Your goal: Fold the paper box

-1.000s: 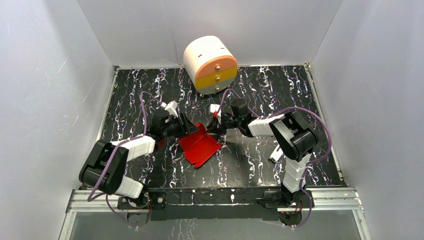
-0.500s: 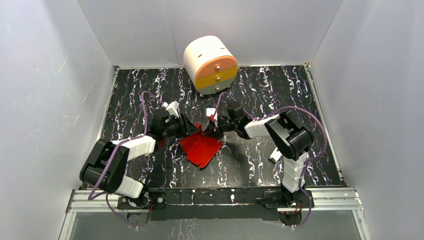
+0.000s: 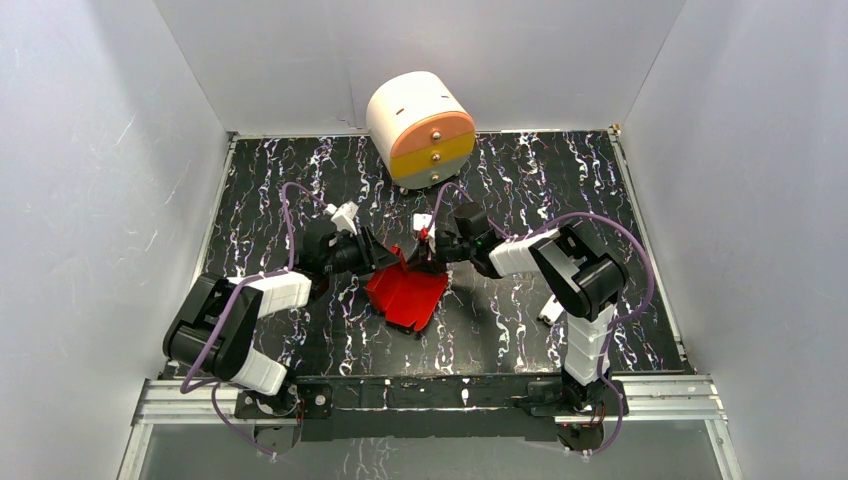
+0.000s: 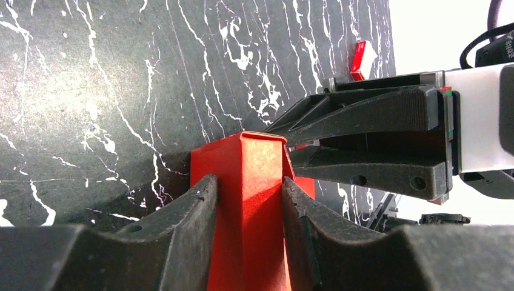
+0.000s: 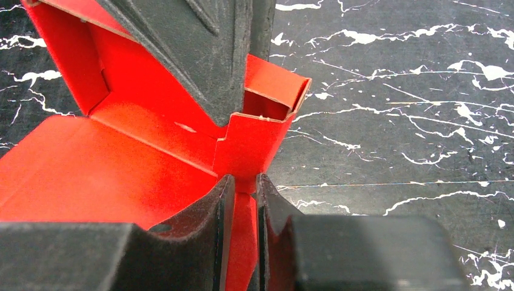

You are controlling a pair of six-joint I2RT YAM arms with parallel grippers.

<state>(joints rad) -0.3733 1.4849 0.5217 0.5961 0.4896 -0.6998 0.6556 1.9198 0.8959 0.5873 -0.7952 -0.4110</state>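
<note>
paper box (image 3: 408, 292): one, red card
arms: two
grippers: two, the left gripper (image 3: 388, 262) and the right gripper (image 3: 424, 256)
round drawer unit (image 3: 420, 128): one
drawer fronts on it: three, white, orange, yellow
red-and-white packet (image 4: 362, 56): one
small white object (image 3: 550, 308): one

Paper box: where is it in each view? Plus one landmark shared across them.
Top external: paper box near picture centre, partly folded.
Left wrist: bottom centre, its upright wall clamped in the left gripper.
Right wrist: fills the left and centre; a flap is pinched in the right gripper.
Shared landmark: the black white-veined table, visible under the box in all three.
</note>
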